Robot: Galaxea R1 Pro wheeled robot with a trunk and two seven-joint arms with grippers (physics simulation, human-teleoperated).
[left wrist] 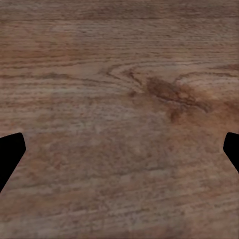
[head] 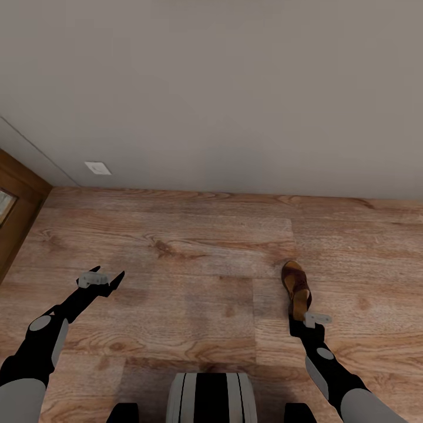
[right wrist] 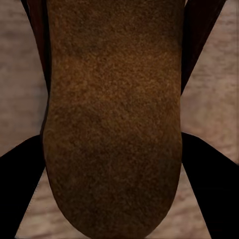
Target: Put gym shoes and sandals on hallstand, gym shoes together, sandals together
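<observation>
Right gripper is clamped on the heel end of a sandal; in the right wrist view the cork sole is seen pressed between both black fingers. The sandal is held upright, toe pointing far, above the floor. Left gripper is held apart, nothing between its fingers, over bare planks. Far off, a plain wall is met by the floor; a wooden frame is seen at far left.
</observation>
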